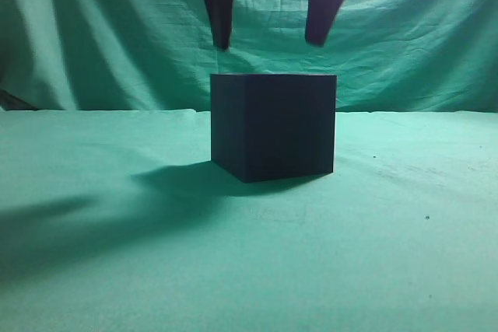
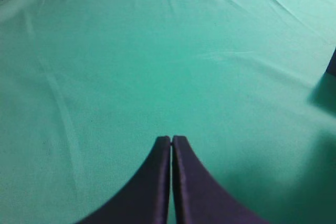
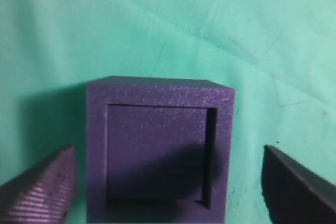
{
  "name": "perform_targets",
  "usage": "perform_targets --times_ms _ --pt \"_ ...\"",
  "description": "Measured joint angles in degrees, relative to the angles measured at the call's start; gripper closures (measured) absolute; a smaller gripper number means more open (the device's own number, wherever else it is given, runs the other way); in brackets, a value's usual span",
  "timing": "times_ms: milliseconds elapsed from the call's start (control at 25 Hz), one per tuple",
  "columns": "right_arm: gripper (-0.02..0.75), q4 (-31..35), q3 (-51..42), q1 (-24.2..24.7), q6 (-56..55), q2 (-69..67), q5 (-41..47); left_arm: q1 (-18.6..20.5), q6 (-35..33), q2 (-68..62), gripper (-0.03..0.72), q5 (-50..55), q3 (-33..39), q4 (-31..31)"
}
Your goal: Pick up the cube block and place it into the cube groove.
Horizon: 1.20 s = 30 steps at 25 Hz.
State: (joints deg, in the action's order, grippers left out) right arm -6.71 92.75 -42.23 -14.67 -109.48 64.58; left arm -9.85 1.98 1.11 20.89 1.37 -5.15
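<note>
The cube groove (image 1: 273, 126) stands on the green cloth (image 1: 101, 270) mid-table, and from above the cube block (image 3: 157, 150) sits inside its square opening, flush against the left wall with a narrow gap on the right. The right gripper (image 3: 170, 187) hangs directly above the box with fingers spread wide to either side, touching nothing. The left gripper (image 2: 171, 145) has its fingers pressed together over bare cloth, left of the box

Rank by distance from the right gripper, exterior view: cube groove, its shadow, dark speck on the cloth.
1. cube groove, directly under the open right gripper.
2. shadow, on the cloth just left of the groove.
3. dark speck, front right, farthest.
</note>
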Motion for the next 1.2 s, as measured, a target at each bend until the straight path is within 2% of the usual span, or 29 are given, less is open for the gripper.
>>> perform_targets --times_ms 80,200,320,440,720,1200 --pt "0.127 0.00 3.84 0.00 0.00 0.11 3.57 0.00 0.00 0.00 0.688 0.00 0.00 0.00" --pt "0.352 -0.21 9.74 0.00 0.19 0.88 5.59 0.00 0.00 0.00 0.688 0.00 0.00 0.00" --pt "0.623 0.61 11.46 0.00 0.40 4.09 6.23 0.00 0.00 0.00 0.688 0.00 0.00 0.00" --pt "0.738 1.94 11.59 0.00 0.52 8.91 6.94 0.00 0.00 0.00 0.688 0.00 0.00 0.00" --pt "0.738 5.69 8.87 0.00 0.64 22.40 7.28 0.00 0.00 0.00 0.688 0.00 0.00 0.00" --pt "0.738 5.45 -25.17 0.00 0.75 51.23 5.85 0.00 0.00 0.00 0.688 0.00 0.00 0.00"
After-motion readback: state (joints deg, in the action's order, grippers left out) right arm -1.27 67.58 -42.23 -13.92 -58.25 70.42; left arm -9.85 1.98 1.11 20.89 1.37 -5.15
